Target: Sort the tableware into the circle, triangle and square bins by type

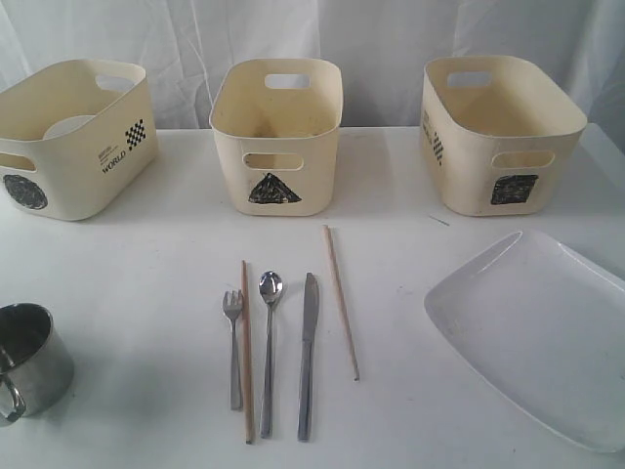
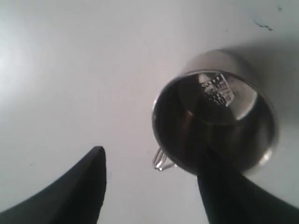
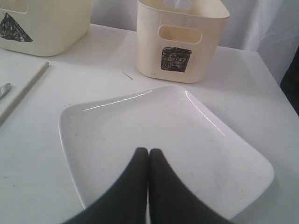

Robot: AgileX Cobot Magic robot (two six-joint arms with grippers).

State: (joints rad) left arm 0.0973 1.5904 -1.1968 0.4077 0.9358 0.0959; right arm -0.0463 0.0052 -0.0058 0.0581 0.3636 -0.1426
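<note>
A steel mug (image 1: 29,357) stands upright at the table's front left. In the left wrist view my left gripper (image 2: 149,156) is open above the mug (image 2: 215,116); one finger overlaps its rim and the wire handle (image 2: 161,161) shows between the fingers. A fork (image 1: 232,342), a spoon (image 1: 269,332), a knife (image 1: 309,352) and two chopsticks (image 1: 247,352) (image 1: 341,298) lie in a row at the front centre. The white plate (image 1: 537,332) lies at the front right. My right gripper (image 3: 148,153) is shut and empty short of the plate (image 3: 187,126). A white bowl (image 1: 68,125) sits in the circle bin (image 1: 73,171).
The triangle bin (image 1: 276,147) stands at the back centre and the square bin (image 1: 498,147) at the back right, both seen again in the right wrist view as the triangle bin (image 3: 42,23) and the square bin (image 3: 180,42). Neither arm shows in the exterior view.
</note>
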